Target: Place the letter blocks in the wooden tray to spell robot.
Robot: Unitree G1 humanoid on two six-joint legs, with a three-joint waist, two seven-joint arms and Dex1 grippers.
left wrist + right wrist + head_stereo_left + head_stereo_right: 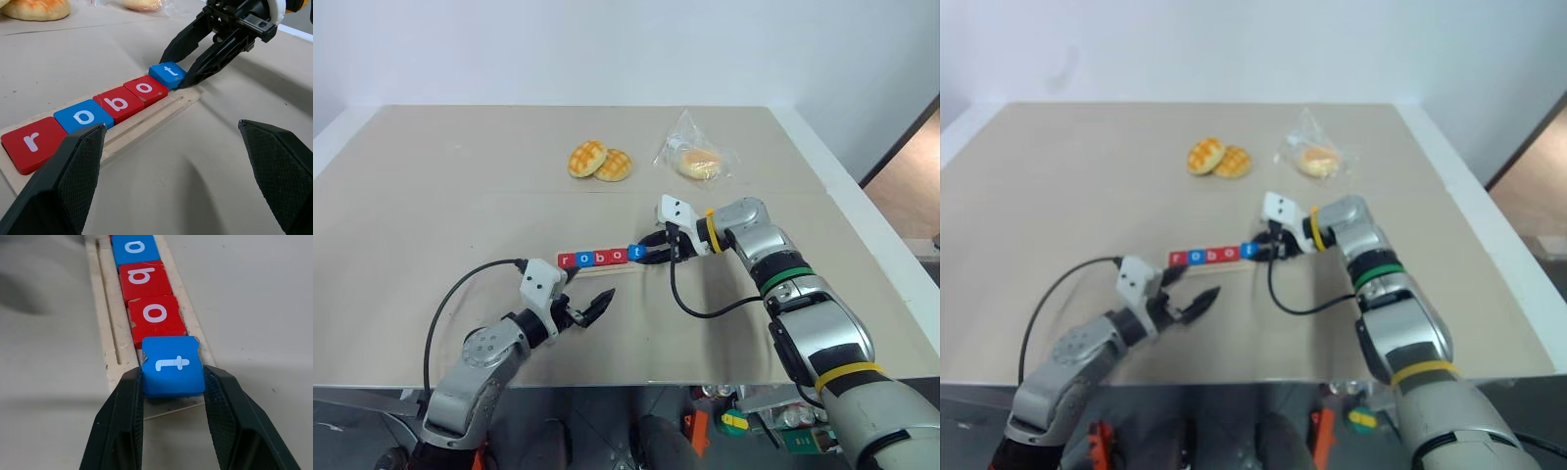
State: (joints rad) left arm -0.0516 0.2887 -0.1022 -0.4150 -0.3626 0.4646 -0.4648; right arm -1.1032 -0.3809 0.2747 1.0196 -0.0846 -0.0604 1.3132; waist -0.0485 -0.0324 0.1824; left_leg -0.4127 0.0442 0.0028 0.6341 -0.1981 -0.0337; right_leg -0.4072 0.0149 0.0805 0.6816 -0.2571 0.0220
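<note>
Nearest: left gripper [590, 311] with its two black fingers spread wide, holding nothing, hovering over the beige tabletop [431, 215] just short of the tray.

Next out: long narrow pale wooden tray with a shallow groove [146, 128], lying crosswise on the table. Flat square letter blocks sit on it in a touching row: red "r" [32, 143], blue "o" [84, 116], red "b" [119, 103], red "o" [145, 89], with the blue "t" block [172, 365] held over the tray's right end.

Right gripper [173, 396]: fingers partly closed, one against each side of the blue "t" block, pinching it. The block looks slightly raised and askew over the tray's end, not yet seated flat in line with the red "o".

Judgement: word reads complete; the "t" must still be lowered and lined up with the row before release. Risks: the "t" is close to the tray's end, so a finger dragging on withdrawal could pull it off or skew it; a sideways nudge could shove the whole row, or shift the tray.

Farthest: two golden crosshatched buns [599, 162] and a clear-bagged bun [697, 160], well apart from the tray.
</note>
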